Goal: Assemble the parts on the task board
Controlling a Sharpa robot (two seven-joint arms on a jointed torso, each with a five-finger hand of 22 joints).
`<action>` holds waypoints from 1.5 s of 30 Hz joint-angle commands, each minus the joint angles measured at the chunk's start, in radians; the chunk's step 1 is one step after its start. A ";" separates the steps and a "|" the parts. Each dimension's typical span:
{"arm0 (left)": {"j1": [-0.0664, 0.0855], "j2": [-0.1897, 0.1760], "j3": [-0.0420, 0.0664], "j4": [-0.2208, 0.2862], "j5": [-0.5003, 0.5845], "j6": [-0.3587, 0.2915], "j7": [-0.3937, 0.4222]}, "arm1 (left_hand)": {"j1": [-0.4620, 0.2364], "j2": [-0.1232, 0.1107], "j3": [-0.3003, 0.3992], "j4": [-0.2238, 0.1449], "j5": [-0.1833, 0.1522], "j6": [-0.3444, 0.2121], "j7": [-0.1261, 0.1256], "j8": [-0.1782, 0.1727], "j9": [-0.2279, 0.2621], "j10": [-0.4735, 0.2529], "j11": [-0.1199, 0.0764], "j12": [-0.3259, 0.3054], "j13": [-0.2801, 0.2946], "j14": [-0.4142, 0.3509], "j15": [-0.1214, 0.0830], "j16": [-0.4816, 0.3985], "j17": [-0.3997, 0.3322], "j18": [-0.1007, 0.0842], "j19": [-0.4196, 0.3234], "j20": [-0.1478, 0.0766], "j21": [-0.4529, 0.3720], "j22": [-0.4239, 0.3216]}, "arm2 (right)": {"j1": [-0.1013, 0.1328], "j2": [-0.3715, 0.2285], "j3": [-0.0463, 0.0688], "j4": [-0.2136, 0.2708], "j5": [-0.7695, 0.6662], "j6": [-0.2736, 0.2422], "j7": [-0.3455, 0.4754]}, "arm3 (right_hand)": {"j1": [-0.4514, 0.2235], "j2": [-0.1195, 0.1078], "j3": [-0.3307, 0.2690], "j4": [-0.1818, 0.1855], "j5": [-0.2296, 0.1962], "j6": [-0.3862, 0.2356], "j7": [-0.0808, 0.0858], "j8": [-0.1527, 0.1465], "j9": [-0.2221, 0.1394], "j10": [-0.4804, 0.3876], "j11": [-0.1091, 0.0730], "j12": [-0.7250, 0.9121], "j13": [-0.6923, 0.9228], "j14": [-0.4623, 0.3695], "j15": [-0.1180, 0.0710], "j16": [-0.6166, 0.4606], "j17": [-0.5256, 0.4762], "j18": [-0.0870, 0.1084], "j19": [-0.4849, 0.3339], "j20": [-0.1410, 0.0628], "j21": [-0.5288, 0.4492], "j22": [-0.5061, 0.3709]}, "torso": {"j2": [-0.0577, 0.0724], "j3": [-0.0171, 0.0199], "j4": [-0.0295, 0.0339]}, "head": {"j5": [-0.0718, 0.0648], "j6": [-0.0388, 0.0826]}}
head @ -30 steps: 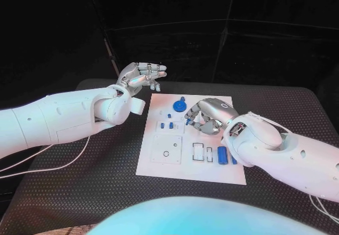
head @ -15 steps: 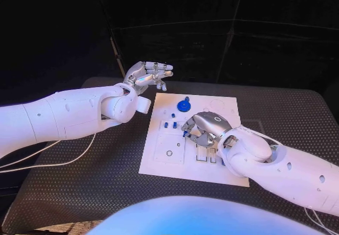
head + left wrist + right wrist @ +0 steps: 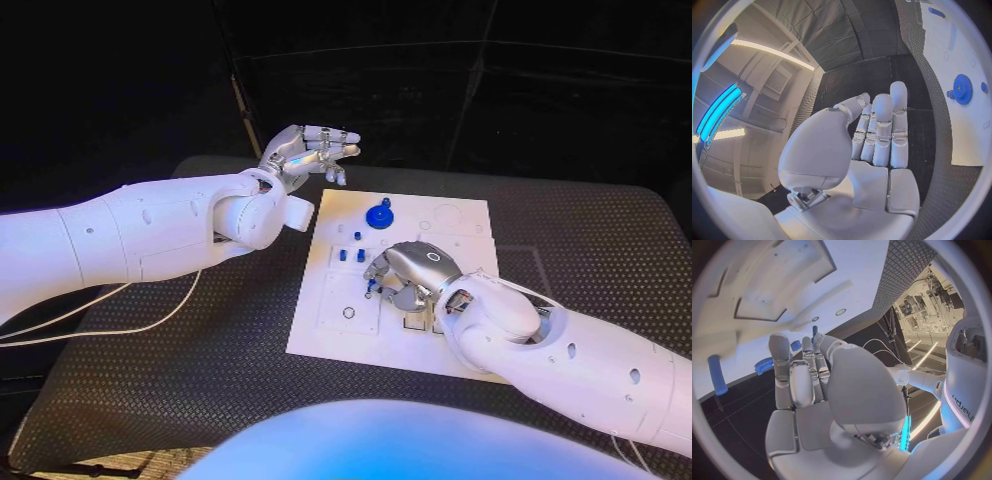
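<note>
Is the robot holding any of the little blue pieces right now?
The left hand holds nothing. Whether the right hand, low over the task board, holds anything cannot be told.

Partly legible text (on the robot's body)

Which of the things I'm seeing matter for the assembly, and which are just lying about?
Job:
task board
blue gear
small blue parts
right hand, over the board
left hand, raised off the board

Lying about:
black mat
white cable
</note>
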 commanded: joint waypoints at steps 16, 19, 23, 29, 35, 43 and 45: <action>0.002 0.001 0.001 0.000 0.003 0.012 0.006 | -0.004 0.005 0.001 -0.005 -0.001 -0.001 0.005 0.004 -0.001 -0.007 -0.003 0.006 0.001 -0.007 -0.001 -0.005 -0.001 0.014 -0.008 0.000 -0.004 -0.001 | -0.008 0.010 -0.002 -0.012 -0.029 0.013 0.014 | -0.011 0.001 0.005 -0.004 0.004 0.008 0.000 0.001 0.001 0.008 0.002 0.003 0.001 0.046 -0.006 0.004 0.000 -0.007 0.008 0.001 0.004 -0.001 | -0.001 0.0000 -0.0005 | 0.003 0.000; 0.002 0.001 0.001 -0.001 0.003 0.012 0.006 | -0.005 0.005 0.001 -0.006 -0.001 -0.003 0.006 0.003 -0.002 -0.009 -0.002 0.007 0.000 -0.009 0.000 -0.006 -0.003 0.014 -0.009 0.001 -0.005 -0.001 | -0.008 0.010 -0.002 -0.013 -0.029 0.023 0.013 | -0.011 0.001 0.005 -0.004 0.004 0.008 0.000 0.001 0.001 0.008 0.002 0.003 0.001 0.046 -0.006 0.004 0.000 -0.007 0.008 0.001 0.004 -0.001 | -0.001 -0.0007 -0.0004 | 0.004 0.000; 0.002 0.002 0.001 -0.003 0.003 0.012 0.004 | -0.005 0.005 0.001 -0.006 -0.001 -0.003 0.006 0.003 -0.002 -0.009 -0.002 0.007 0.000 -0.009 0.000 -0.006 -0.003 0.014 -0.009 0.001 -0.005 -0.001 | -0.009 0.009 -0.002 -0.014 -0.028 0.036 0.013 | -0.011 0.001 0.005 -0.004 0.004 0.008 0.000 0.001 0.001 0.008 0.002 0.003 0.001 0.046 -0.006 0.004 0.000 -0.007 0.008 0.001 0.004 -0.001 | -0.001 0.0001 -0.0005 | 0.004 0.000; 0.002 0.002 0.001 -0.003 0.003 0.013 0.002 | -0.005 0.005 0.002 -0.006 -0.001 -0.005 0.007 0.003 -0.002 -0.011 -0.001 0.007 0.000 -0.010 0.000 -0.006 -0.003 0.014 -0.010 0.001 -0.006 -0.002 | -0.009 0.009 -0.002 -0.015 -0.027 0.046 0.012 | -0.012 0.001 0.005 -0.004 0.005 0.008 0.001 0.001 0.001 0.008 0.002 0.003 0.001 0.046 -0.006 0.004 0.000 -0.006 0.007 0.001 0.003 -0.003 | -0.001 0.0002 -0.0005 | 0.005 0.000; 0.002 0.002 0.001 -0.004 0.003 0.013 0.002 | -0.005 0.005 0.002 -0.006 -0.001 -0.005 0.007 0.003 -0.002 -0.011 -0.001 0.007 0.000 -0.010 0.000 -0.006 -0.003 0.014 -0.010 0.001 -0.006 -0.002 | -0.009 0.011 -0.002 -0.018 -0.027 0.052 0.010 | -0.014 0.002 0.005 -0.004 0.005 0.008 0.001 0.000 0.001 0.008 0.002 0.002 0.001 0.046 -0.006 0.004 -0.002 -0.006 0.007 0.001 0.003 -0.003 | -0.001 -0.0004 0.0002 | 0.006 0.000; 0.002 0.003 0.001 -0.003 0.003 0.013 0.002 | -0.006 0.005 0.002 -0.007 -0.001 -0.007 0.007 0.002 -0.002 -0.013 -0.001 0.007 0.000 -0.011 0.001 -0.006 -0.004 0.014 -0.011 0.001 -0.007 -0.002 | -0.009 0.018 -0.003 -0.023 -0.038 0.082 -0.002 | -0.018 0.001 0.004 -0.004 0.004 0.007 0.001 -0.001 0.000 0.007 0.003 0.001 0.000 0.045 -0.005 0.002 -0.005 -0.006 0.006 0.001 0.002 -0.005 | -0.001 -0.0001 -0.0006 | 0.006 0.000; 0.002 0.003 0.001 -0.003 0.003 0.013 0.002 | -0.006 0.005 0.002 -0.007 -0.001 -0.007 0.007 0.002 -0.002 -0.013 -0.001 0.007 0.000 -0.011 0.001 -0.006 -0.004 0.014 -0.011 0.001 -0.007 -0.002 | -0.009 0.018 -0.005 -0.023 -0.040 0.089 -0.003 | -0.019 0.000 0.003 -0.004 0.003 0.007 0.001 -0.001 0.000 0.007 0.003 0.001 0.000 0.045 -0.005 0.001 -0.006 -0.006 0.006 0.001 0.003 -0.005 | -0.001 -0.0002 -0.0002 | 0.006 0.000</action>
